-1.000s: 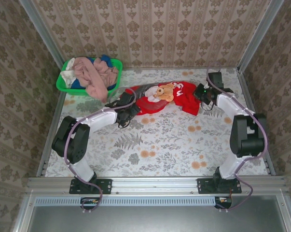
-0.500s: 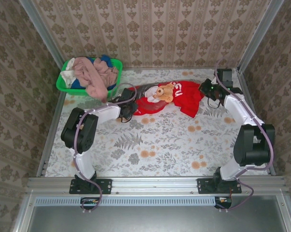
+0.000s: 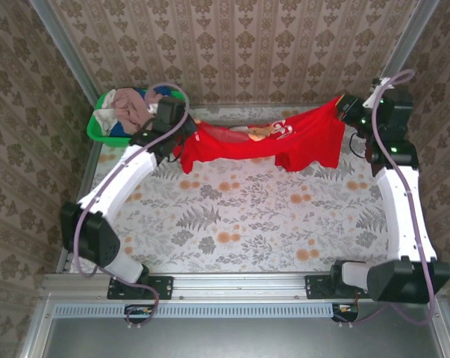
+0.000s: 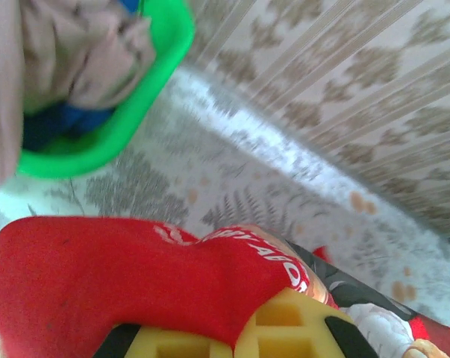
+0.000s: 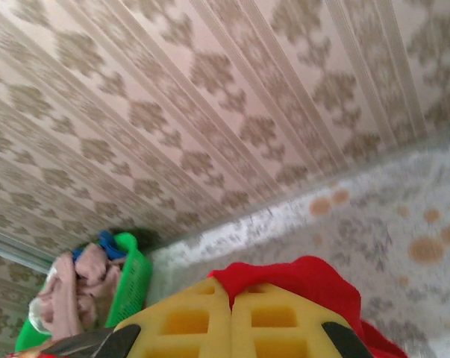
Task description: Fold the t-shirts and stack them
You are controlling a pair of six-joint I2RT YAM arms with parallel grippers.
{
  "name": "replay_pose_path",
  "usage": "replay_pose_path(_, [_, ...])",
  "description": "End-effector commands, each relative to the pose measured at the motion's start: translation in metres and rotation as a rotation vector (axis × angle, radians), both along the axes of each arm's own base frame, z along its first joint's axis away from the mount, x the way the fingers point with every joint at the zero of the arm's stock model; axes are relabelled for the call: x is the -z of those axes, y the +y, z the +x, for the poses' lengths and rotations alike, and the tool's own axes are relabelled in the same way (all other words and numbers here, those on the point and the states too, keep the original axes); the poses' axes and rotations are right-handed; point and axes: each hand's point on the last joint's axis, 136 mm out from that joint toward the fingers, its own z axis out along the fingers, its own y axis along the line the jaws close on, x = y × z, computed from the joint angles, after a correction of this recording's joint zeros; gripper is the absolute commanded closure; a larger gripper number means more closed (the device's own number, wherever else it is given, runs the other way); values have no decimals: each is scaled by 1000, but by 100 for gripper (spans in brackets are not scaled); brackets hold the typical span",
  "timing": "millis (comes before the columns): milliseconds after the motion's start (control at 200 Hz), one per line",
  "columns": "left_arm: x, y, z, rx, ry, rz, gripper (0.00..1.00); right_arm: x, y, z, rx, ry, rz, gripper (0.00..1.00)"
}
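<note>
Two closed grippers hold the red t-shirt (image 3: pixel 262 145) stretched over the table (image 3: pixel 247 224). The left gripper (image 3: pixel 180 140) pinches one end; the right gripper (image 3: pixel 344 106) pinches the other.

I see the shirt (image 3: pixel 262 142) strung between left gripper (image 3: pixel 181 145) and right gripper (image 3: pixel 342 104), above the table's (image 3: pixel 239 216) far side. Basket (image 3: pixel 92 128) sits far-left, just beyond the left gripper, clothes (image 3: pixel 127 108) heaped in it.

White-and-black left arm (image 3: pixel 120 179) stretched toward the far left, its yellow-padded left gripper (image 3: pixel 184 139) closed on one end of a bright red cloth t-shirt (image 3: pixel 262 145), white-and-black right arm (image 3: pixel 401 195) reaching far right, right gripper (image 3: pixel 345 107) closed on the other end.
</note>
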Motion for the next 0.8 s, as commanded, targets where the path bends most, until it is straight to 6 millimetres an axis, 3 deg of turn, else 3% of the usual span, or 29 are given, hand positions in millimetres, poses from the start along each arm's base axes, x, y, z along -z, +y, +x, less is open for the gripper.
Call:
replay_pose_path(0, [-47, 26, -21, 17, -69, 117, 100, -63, -7, -31, 52, -182, -75, 100])
replay_pose_path(95, [-82, 34, -37, 33, -127, 126, 100, -89, -8, -56, 80, -258, -93, 100])
replay_pose_path(200, [-108, 43, -56, 38, -173, 114, 100, -107, -4, -82, 82, -315, -103, 100])
replay_pose_path(305, [-119, 49, -74, 47, -191, 89, 100, -114, -2, -100, 83, -333, -119, 100])
replay_pose_path(420, [-112, 44, -83, 88, -157, 74, 100, -110, -2, -106, 91, -319, -123, 100])
replay_pose_path(545, [-85, 27, -72, 151, -80, 82, 100, -79, -4, -83, 80, -231, -105, 100])
replay_pose_path(615, [-59, 26, -53, 144, -26, 78, 100, -51, -5, -63, 66, -161, -90, 100])
replay_pose_path(795, [20, 6, -10, 170, 128, 30, 100, 53, -13, -6, 61, 88, -40, 100])
